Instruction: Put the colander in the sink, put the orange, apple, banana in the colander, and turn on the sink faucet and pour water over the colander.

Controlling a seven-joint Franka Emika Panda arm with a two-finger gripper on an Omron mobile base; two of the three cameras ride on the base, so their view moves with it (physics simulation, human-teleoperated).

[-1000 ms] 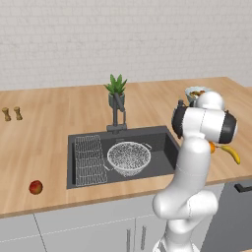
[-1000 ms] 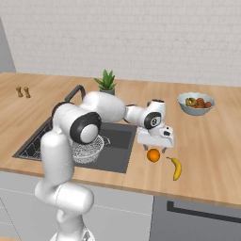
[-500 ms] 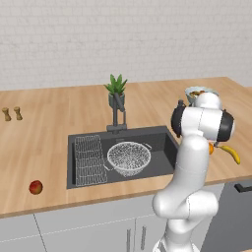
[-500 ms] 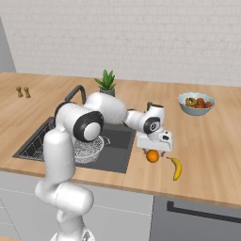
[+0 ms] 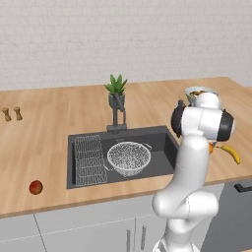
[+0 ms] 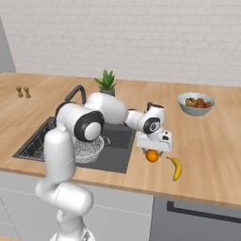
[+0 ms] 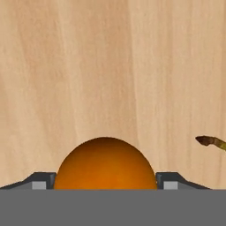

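The orange [image 7: 105, 163] rests on the wooden counter right of the sink [image 6: 117, 141], and my gripper [image 6: 152, 151] reaches down over it with a fingertip against each side. The banana [image 6: 176, 168] lies just right of the orange; its dark tip [image 7: 212, 141] shows in the hand view. The mesh colander [image 5: 129, 156] stands in the sink basin [image 5: 162, 140] below the dark faucet [image 5: 117, 110]. The apple [image 5: 35, 187] lies on the counter left of the sink, near the front edge.
A flat wire rack [image 5: 89, 157] lies in the sink's left half. A potted plant [image 5: 116, 88] stands behind the faucet. A pale blue bowl of fruit [image 6: 196, 103] sits at the back right, and two small shakers [image 5: 12, 113] stand far left.
The hand has come down a little over the orange and its fingers have drawn in against the fruit's sides. Fruit and colander have not moved.
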